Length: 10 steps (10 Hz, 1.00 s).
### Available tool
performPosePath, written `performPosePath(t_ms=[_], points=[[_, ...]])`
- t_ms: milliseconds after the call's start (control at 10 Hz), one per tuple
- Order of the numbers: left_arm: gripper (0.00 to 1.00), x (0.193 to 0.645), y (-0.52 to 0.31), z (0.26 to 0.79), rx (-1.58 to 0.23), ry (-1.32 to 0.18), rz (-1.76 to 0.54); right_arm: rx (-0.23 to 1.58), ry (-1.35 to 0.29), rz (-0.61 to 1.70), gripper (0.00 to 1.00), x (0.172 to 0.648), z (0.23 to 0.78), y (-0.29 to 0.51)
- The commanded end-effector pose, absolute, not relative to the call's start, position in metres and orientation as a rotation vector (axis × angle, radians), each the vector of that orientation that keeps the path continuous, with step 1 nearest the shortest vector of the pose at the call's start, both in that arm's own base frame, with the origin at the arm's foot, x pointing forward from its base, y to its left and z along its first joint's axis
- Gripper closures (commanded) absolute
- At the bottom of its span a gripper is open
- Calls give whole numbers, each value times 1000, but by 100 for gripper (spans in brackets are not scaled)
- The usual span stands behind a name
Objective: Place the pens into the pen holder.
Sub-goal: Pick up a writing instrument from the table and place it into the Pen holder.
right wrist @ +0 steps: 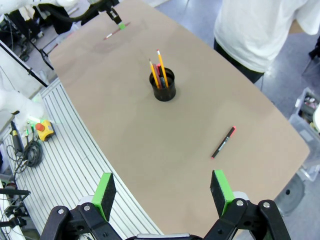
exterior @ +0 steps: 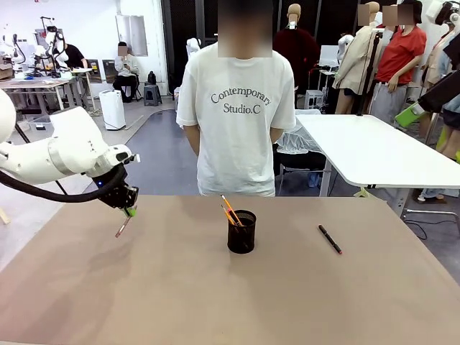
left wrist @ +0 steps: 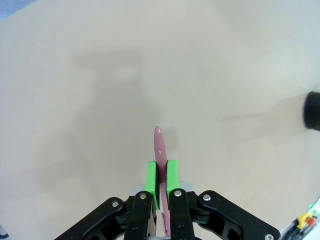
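Firmly, the left gripper (exterior: 129,210) pinches the pinkish-brown pen (exterior: 123,226) hanging beneath it; right gripper (right wrist: 163,192) gapes wide.

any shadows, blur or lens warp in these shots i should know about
Left wrist view: a broad soft shadow lies on the table beyond the left claw, whose pinkish pen is sharp. Right wrist view: the wide lens bows the table's edges, yet the pen holder and black pen are crisp. Front view: even light, no glare.
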<state>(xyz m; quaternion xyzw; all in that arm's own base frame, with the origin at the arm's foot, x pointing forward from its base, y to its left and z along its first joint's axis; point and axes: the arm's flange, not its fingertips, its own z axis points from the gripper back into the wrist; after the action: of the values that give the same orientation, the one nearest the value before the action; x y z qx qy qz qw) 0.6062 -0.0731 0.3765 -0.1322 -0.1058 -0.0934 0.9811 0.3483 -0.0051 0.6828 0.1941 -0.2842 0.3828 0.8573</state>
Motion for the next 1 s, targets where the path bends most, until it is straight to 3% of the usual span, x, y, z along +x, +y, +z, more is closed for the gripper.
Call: performPosePath(t_ms=[0,300,600,800,900], points=[[100,600,-65,381,-376,-269,-223,424,-604,802,0,349,685,-4],[100,602,-44,385,-742,-338,-383,424,-604,802,0,349,685,-4],[100,611,-28,382,-977,-506,-519,424,-604,802,0,349,685,-4],[100,601,-23,383,-1075,-717,-697,424,-604,802,0,349,685,-4],[100,592,-20,385,-1087,-954,-834,424,-604,802,0,349,685,-4]])
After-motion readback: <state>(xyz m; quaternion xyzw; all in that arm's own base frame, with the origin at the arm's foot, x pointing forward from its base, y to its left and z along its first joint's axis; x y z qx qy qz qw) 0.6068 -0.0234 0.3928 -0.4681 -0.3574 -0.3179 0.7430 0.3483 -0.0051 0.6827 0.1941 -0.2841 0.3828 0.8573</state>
